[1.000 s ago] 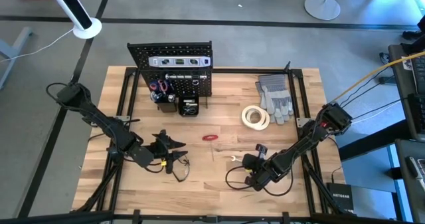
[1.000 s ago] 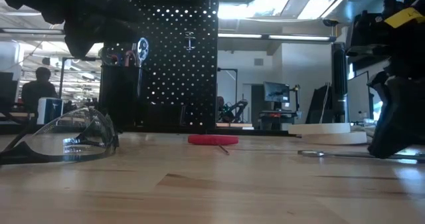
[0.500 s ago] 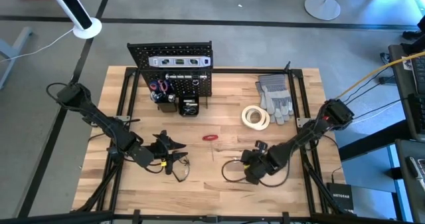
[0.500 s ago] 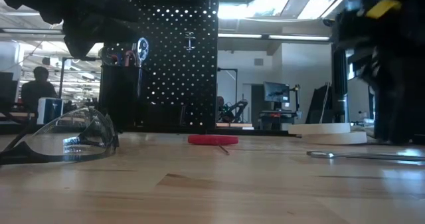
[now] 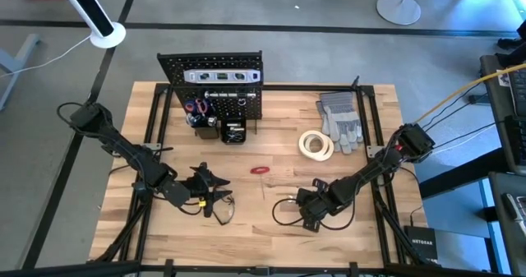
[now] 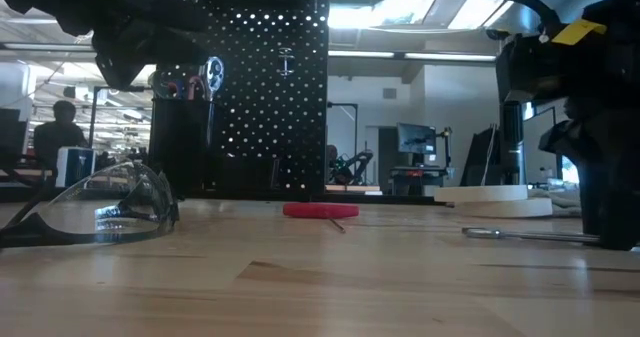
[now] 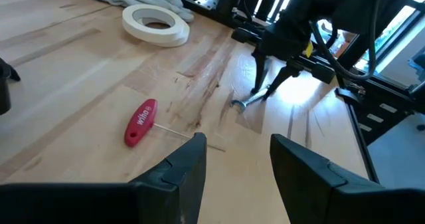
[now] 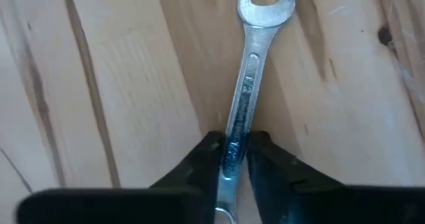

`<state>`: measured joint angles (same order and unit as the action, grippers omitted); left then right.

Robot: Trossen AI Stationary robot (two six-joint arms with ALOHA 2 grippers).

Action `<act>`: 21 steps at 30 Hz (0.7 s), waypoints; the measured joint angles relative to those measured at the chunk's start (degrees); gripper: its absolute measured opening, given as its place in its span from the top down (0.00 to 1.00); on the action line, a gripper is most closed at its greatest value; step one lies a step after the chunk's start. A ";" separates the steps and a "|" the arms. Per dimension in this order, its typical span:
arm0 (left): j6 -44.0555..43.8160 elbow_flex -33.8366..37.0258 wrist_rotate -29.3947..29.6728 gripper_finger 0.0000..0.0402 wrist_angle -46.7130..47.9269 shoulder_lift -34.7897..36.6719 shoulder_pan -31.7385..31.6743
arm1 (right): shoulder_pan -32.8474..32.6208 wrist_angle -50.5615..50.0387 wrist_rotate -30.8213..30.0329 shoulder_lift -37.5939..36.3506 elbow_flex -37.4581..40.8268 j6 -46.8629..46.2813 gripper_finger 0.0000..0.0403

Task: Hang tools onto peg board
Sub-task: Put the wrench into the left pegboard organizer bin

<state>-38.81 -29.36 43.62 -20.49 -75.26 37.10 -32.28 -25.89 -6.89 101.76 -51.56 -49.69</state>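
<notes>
The right gripper (image 8: 232, 154) pinches the wrench (image 8: 249, 71) lying flat just right of the worktop's (image 5: 271, 228) middle, ready to lift it; the left gripper (image 7: 236, 161) waits spread.

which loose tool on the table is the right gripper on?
The silver wrench: the right gripper is closed around its shank. The red-handled driver, tape roll and safety glasses lie untouched.

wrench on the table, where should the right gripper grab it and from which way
Grip the flat shank mid-length, from straight above. The wrench lies flat on the wood, so only its two thin long edges offer opposing faces. The right gripper already straddles the shank this way, clear of the wider open-end head, which looks sound.
</notes>
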 joint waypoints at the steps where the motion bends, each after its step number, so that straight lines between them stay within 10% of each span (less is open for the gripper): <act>1: 0.00 0.00 0.00 0.62 0.01 0.00 0.00 | -0.02 0.16 -0.18 0.22 0.04 0.00 0.82; 21: 2.26 -1.30 -3.62 0.62 -3.11 -3.51 -0.02 | 0.07 12.27 -8.54 1.94 0.73 11.53 0.94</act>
<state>-36.55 -30.67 40.00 -23.59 -78.77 37.08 -32.21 -13.62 -15.43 103.70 -50.83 -38.16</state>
